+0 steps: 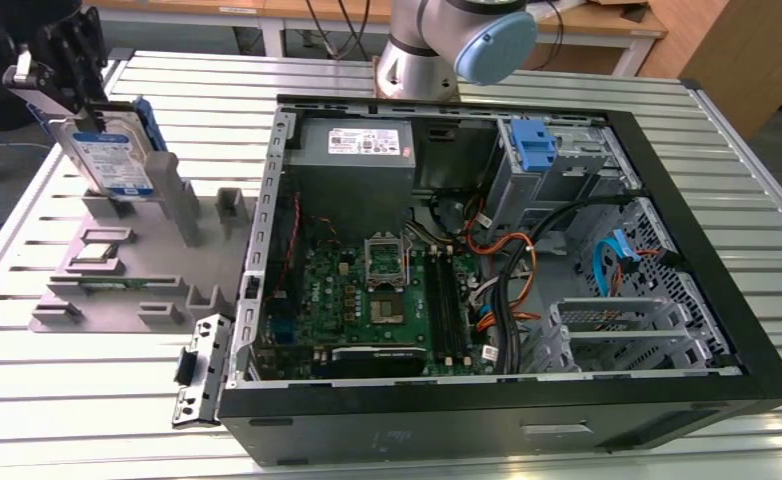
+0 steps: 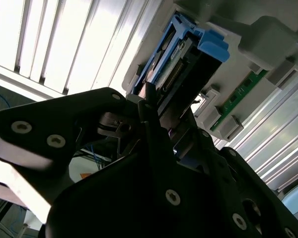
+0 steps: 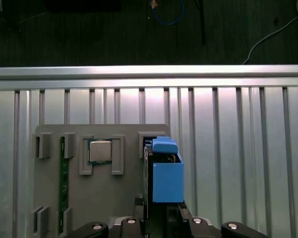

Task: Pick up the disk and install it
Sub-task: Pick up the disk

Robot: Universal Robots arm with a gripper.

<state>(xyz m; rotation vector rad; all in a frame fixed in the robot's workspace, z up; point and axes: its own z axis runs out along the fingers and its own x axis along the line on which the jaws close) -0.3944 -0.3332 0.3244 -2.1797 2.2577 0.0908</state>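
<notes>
Silver-metal with blue rails, the disk (image 1: 114, 165) is standing upright at the grey holder (image 1: 151, 290) on the counter (image 1: 44, 420), at 10 o'clock from the computer case (image 1: 711, 330). The claw (image 1: 87, 118) is gripping the disk's upper edge.

Exterior view high over case (image 1: 431, 432); both wrist views near grey fixture (image 3: 120, 198) (image 2: 274, 38)

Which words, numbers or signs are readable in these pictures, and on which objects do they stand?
Blue-and-white label on the disk: printed, too small to read.
White sticker on the power supply: printed, too small to read.
Green motherboard in the case: "DELL".
No other text is legible.
</notes>
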